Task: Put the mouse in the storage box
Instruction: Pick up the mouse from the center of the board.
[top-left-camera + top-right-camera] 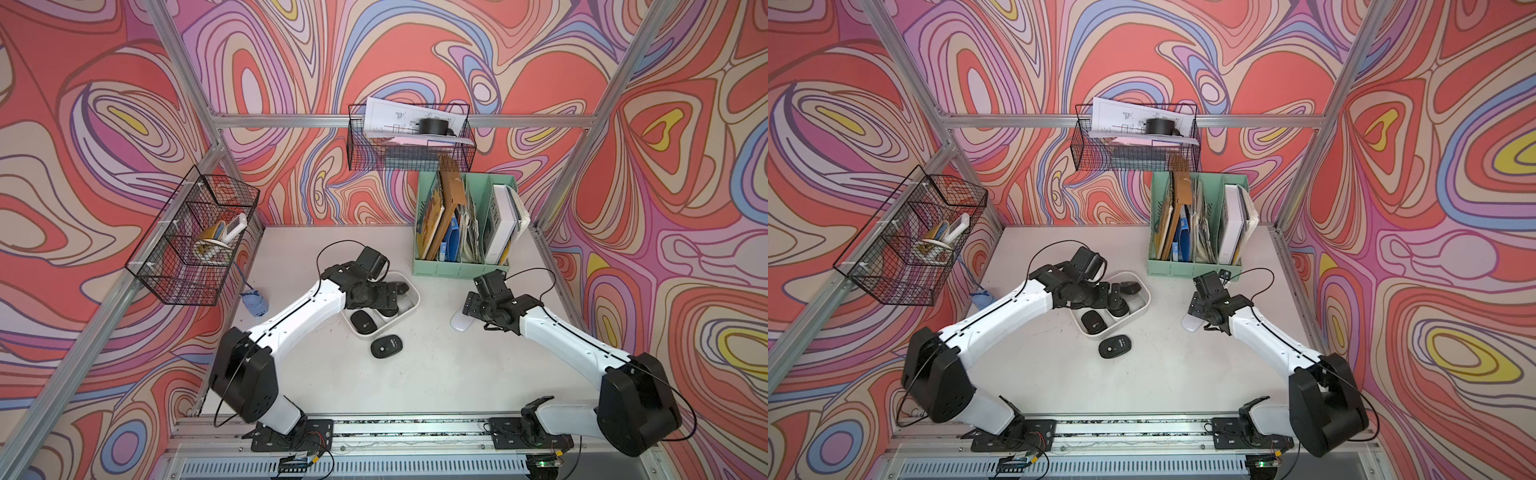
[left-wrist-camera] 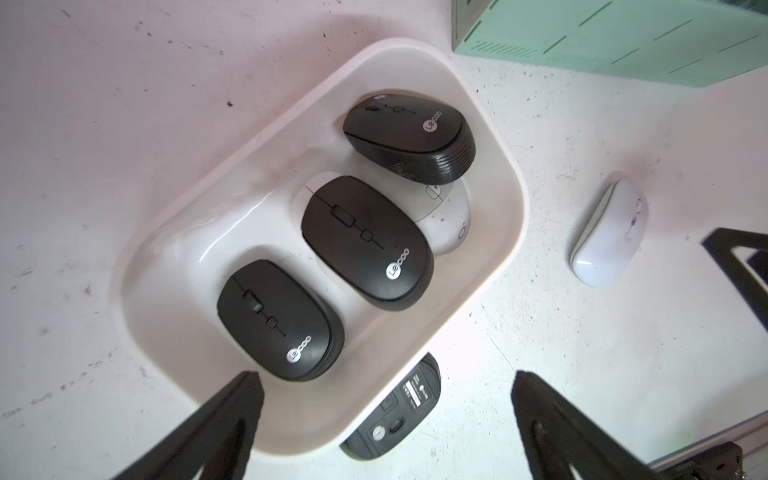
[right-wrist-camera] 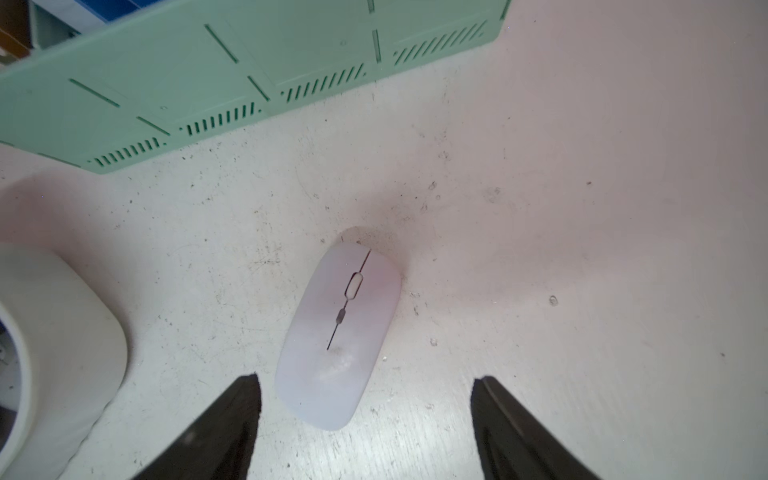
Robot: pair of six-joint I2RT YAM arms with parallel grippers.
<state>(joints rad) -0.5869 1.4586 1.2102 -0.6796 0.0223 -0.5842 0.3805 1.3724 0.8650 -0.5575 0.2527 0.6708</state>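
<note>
Left pincer [image 2: 384,376] and right pincer [image 3: 365,377] gape empty over scuffed white tabletop [image 1: 415,386]; swirl-patterned walls [image 1: 415,50] surround.

— Where did the storage box [image 2: 509,216] sit?
— Mid-table [image 1: 436,382], counting the back wall as 12 o'clock in both top views. Three Lecoo mice [image 2: 278,320] lay inside in a row along its length, the middle mouse [image 2: 365,243] resting on a fourth mouse [image 2: 451,224].
— And outside it?
— An upturned mouse [image 1: 386,345] lay just beside the box at 6 o'clock. A slim mouse [image 1: 457,324] lay apart at 3 o'clock. The file organizer [image 1: 457,268] stood between 1 and 2 o'clock, below a wire basket [image 1: 409,139] on the back wall.
</note>
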